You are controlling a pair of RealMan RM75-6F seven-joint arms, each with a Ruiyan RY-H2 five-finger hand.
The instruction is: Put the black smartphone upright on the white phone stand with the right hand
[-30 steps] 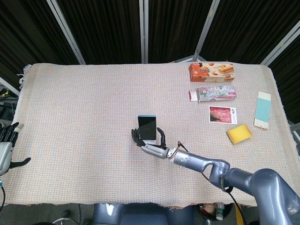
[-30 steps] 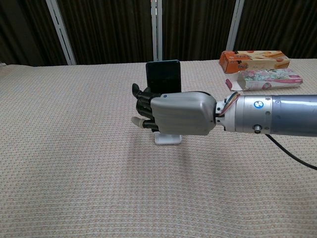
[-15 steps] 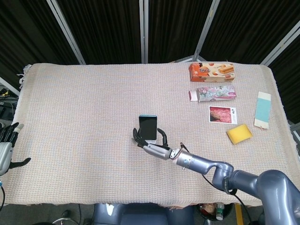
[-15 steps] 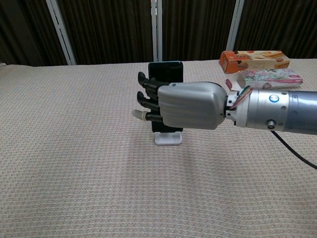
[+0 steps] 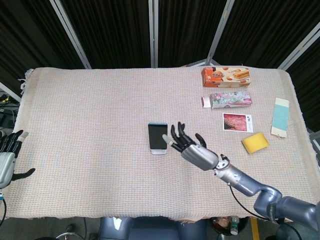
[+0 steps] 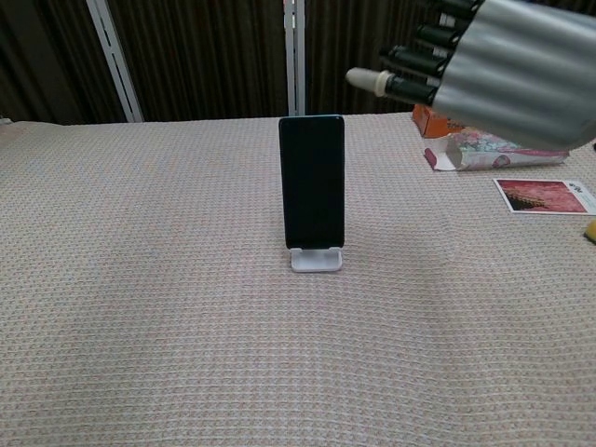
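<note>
The black smartphone (image 5: 157, 135) (image 6: 312, 182) stands upright on the white phone stand (image 5: 159, 151) (image 6: 316, 260) near the middle of the table. Nothing touches it. My right hand (image 5: 192, 148) (image 6: 494, 58) hangs in the air to the right of the phone, fingers spread and holding nothing. In the chest view it fills the top right corner, well above the table. My left hand (image 5: 7, 157) shows only at the left edge of the head view, off the table, fingers apart and empty.
An orange snack box (image 5: 225, 76) and a floral box (image 5: 229, 99) lie at the back right. A picture card (image 5: 237, 122), a yellow sponge (image 5: 255, 142) and a teal-and-white packet (image 5: 280, 116) lie to the right. A woven cloth (image 5: 90, 125) covers the table.
My right hand has let go of the phone, opened its fingers, and risen up and to the right. The phone stays standing on the stand. The left hand has not moved.
</note>
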